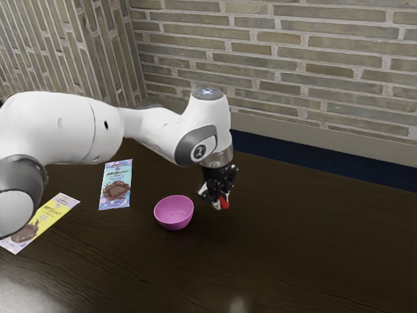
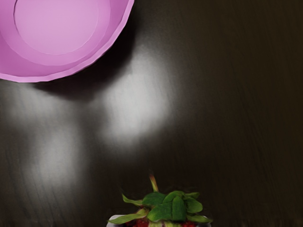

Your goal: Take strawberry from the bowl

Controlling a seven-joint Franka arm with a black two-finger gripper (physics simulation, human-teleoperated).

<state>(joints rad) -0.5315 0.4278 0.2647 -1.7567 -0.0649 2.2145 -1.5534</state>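
Observation:
The black gripper [image 1: 219, 199] is beside the bowl, on its side toward the exterior view's right, above the table and shut on the red strawberry [image 1: 224, 203]. In the wrist view the strawberry's green leaves [image 2: 173, 207] show at the lower edge, with a bit of pale fingertip on either side. The pink bowl [image 1: 174, 212] stands upright on the table; inside the bowl [image 2: 57, 28] only its bare pink bottom can be seen.
A blue chocolate wrapper [image 1: 116, 185] lies behind the bowl, toward the exterior view's left. Farther left is a yellow wrapper [image 1: 43, 222], near the arm's base. The dark table [image 1: 313, 241] extends to the exterior view's right, below a brick wall.

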